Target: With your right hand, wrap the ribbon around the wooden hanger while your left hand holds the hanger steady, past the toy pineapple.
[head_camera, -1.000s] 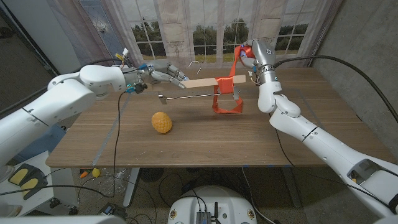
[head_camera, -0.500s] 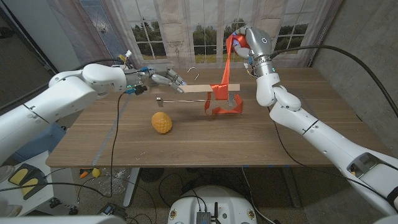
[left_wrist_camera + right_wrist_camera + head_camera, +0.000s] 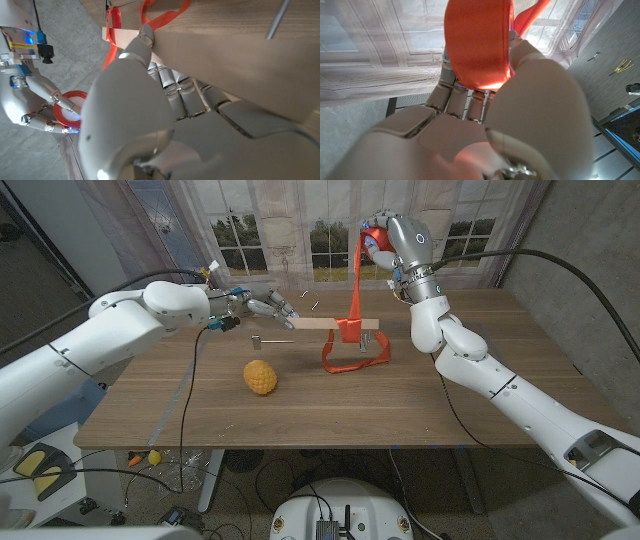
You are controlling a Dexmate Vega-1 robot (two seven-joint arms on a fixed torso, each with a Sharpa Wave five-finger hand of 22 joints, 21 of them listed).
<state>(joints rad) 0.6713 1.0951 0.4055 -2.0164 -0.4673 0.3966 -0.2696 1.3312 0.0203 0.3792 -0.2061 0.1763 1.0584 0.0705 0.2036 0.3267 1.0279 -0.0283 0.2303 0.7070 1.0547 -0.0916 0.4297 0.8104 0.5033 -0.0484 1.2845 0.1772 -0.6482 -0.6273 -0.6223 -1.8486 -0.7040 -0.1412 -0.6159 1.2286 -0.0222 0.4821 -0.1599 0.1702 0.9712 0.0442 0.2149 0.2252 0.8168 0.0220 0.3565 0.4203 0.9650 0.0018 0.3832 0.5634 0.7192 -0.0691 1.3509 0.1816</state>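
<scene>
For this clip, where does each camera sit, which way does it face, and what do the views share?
Head view: on the robot's head, looking down over both arms at the wooden table and toy pineapple.
Left wrist view: behind the left hand, which grips the wooden hanger.
Right wrist view: behind the right hand, facing the window.
Shared: the ribbon.

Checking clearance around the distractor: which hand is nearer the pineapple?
Left. The left hand holds the hanger just beyond the pineapple; the right hand is raised high, gripping the ribbon.
</scene>
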